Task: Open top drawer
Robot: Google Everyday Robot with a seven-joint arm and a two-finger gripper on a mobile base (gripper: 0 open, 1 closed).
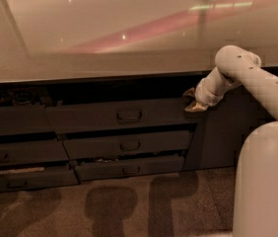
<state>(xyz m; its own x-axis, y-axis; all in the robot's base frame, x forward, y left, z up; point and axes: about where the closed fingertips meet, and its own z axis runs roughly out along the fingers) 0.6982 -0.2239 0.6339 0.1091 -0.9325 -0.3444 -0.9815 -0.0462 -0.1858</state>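
at about nine o'clock in the camera view sits a left stack of narrower grey drawers (11, 157), the lowest showing a pale strip along its top edge. above everything, from ten to two o'clock, runs the glossy countertop (104, 43).

just below centre is the top drawer (89, 118), the widest dark front in the middle stack, with its small bar handle (129, 115) in the middle. a dark gap shows between its upper edge and the counter, so it looks at least partly pulled out. the middle drawer (129, 144) and bottom drawer (126, 168) lie under it, toward six o'clock.

at three o'clock from the handle, the gripper (196, 104) is at the drawer front's right end, at or just over its upper corner. it is closed; whether it is gripping anything cannot be told here (contact with the front cannot be made out either). the white arm (257, 78) runs away from it toward four o'clock, past the dark cabinet door (227, 137), to the robot's body (267, 181).

the step in hand appears to be drawing the top drawer outward. since the hold is off at the corner and not on the handle, the pull should run straight out along the slides, slow and level; any sideways lean would likely skew the front and jam it. the wrist should keep low enough not to scrape the counter's underside.
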